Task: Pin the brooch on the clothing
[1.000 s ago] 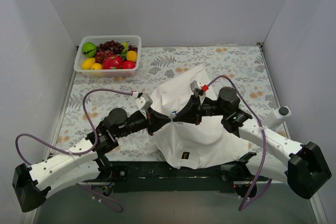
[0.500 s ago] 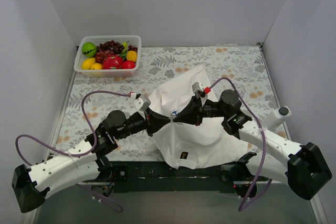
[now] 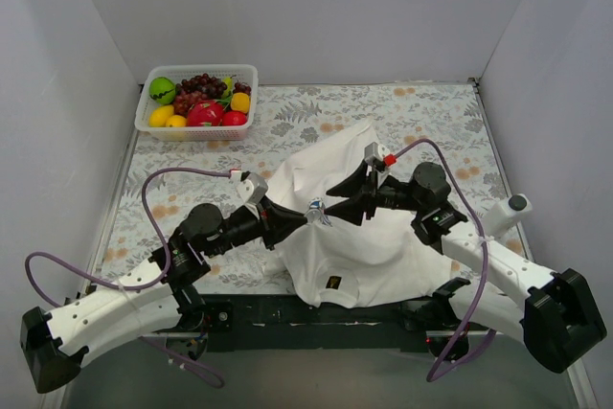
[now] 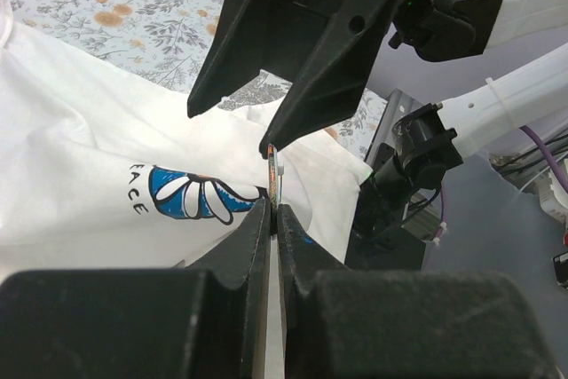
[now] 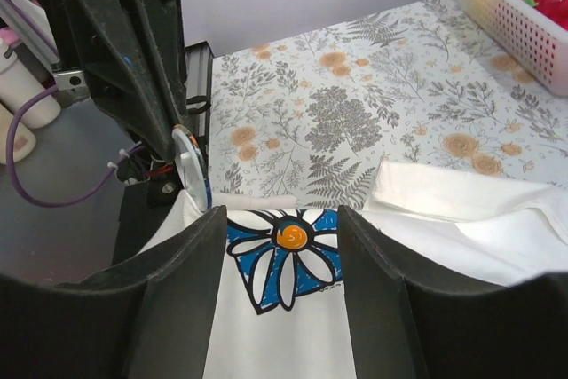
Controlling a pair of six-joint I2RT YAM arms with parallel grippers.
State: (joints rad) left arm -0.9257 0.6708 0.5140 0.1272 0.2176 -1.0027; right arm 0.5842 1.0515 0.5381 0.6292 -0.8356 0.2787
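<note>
The clothing (image 3: 369,246) is a white T-shirt lying crumpled on the floral cloth, its blue-and-white daisy print (image 5: 288,250) lifted up between the two arms. My left gripper (image 4: 272,206) is shut on the brooch (image 4: 275,169), a thin disc seen edge-on right beside the daisy print (image 4: 191,194). In the right wrist view the brooch (image 5: 192,169) shows a pale round face at the tip of the left gripper (image 5: 173,135), against the shirt's raised fold. My right gripper (image 5: 280,219) stands open over the daisy with nothing between its fingers. From above, the brooch (image 3: 316,208) sits between both grippers.
A white basket (image 3: 144,120) of fruit stands at the back left of the floral cloth (image 3: 431,122). A white bottle (image 3: 508,210) stands by the right wall. Grey walls close in both sides and the back. A black base rail (image 3: 287,313) runs along the near edge.
My right gripper has opened, let go of the brooch and drawn back slightly to the right. The left gripper stays shut on the brooch and has barely shifted.
</note>
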